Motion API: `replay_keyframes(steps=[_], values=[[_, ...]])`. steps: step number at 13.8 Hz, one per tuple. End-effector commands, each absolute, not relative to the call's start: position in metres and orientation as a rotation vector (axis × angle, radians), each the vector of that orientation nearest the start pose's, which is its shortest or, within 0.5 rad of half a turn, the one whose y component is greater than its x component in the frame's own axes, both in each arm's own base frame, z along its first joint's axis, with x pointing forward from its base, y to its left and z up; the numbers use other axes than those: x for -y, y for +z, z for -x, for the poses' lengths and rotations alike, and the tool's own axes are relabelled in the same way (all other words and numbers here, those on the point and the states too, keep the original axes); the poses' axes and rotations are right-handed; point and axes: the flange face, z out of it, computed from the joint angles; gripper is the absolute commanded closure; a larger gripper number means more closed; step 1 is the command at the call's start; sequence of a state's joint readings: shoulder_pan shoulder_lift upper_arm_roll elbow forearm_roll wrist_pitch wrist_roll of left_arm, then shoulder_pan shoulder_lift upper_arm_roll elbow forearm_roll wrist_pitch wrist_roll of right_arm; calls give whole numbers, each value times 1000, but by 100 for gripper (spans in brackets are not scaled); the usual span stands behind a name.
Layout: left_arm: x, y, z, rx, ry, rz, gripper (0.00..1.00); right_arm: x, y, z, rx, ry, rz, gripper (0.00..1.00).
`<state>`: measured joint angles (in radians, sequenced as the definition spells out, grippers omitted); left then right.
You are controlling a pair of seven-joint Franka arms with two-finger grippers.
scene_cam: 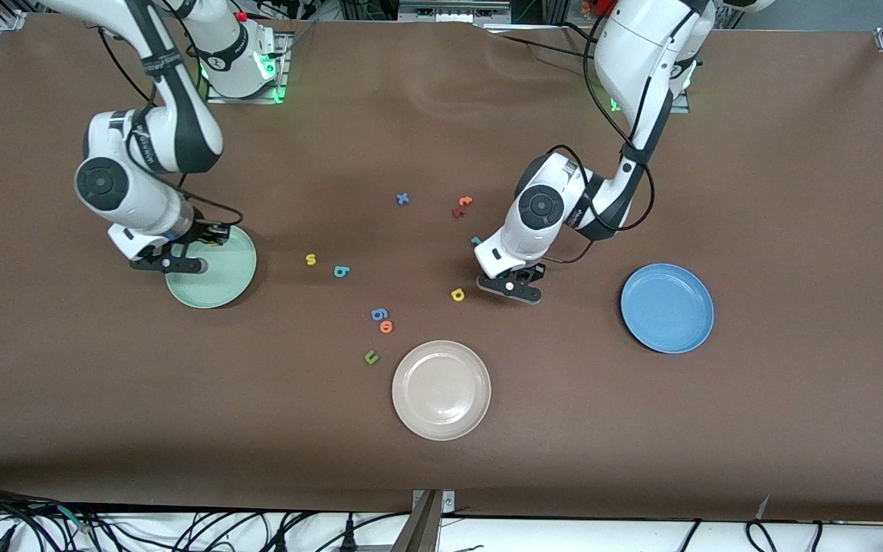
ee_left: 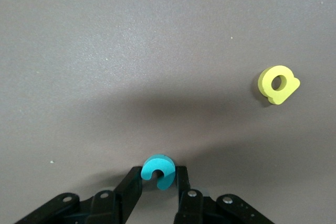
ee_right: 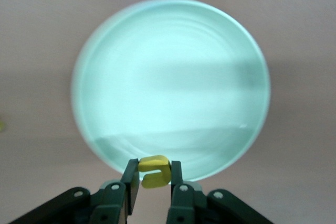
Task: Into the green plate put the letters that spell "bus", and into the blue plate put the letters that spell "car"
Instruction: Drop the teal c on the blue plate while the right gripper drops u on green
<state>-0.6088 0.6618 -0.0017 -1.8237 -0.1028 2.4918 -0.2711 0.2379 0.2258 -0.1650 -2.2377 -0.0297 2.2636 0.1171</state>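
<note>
My left gripper (ee_left: 159, 174) is down at the table between the yellow "a" (scene_cam: 457, 294) and the blue plate (scene_cam: 667, 307), closing on the teal "c" (ee_left: 158, 170). The "a" (ee_left: 279, 84) lies a short way off. My right gripper (ee_right: 154, 174) hangs over the rim of the green plate (scene_cam: 231, 280), shut on the yellow "u" (ee_right: 154, 171); the plate (ee_right: 173, 77) is bare. The yellow "s" (scene_cam: 310, 259) and teal "b" (scene_cam: 341, 271) lie mid-table. The teal "r" (scene_cam: 476, 241) peeks out beside the left arm's wrist.
A cream plate (scene_cam: 441, 389) sits nearest the front camera. Loose letters lie around: blue "x" (scene_cam: 402, 198), orange "t" (scene_cam: 465, 202), a dark red letter (scene_cam: 457, 212), blue "g" (scene_cam: 379, 313), an orange ring (scene_cam: 386, 326), olive "u" (scene_cam: 371, 356).
</note>
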Motion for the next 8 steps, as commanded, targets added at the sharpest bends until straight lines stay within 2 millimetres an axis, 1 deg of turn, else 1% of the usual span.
replay_keyframes(steps=[1, 4, 5, 6, 7, 8], values=[[370, 163, -538, -439, 34, 3146, 79, -8, 219, -517, 27, 399, 3197, 100], [370, 163, -538, -440, 36, 3145, 80, -7, 197, -514, 26, 418, 3201, 100], [370, 163, -538, -443, 36, 3144, 82, -6, 194, -514, 24, 420, 3201, 98], [366, 167, -540, -441, 46, 3141, 84, -7, 194, -513, 27, 422, 3201, 83], [359, 175, -547, -441, 72, 3127, 84, -7, 194, -513, 27, 423, 3201, 54], [348, 192, -565, -492, 79, 3078, 84, -7, 197, -514, 27, 413, 3201, 17]])
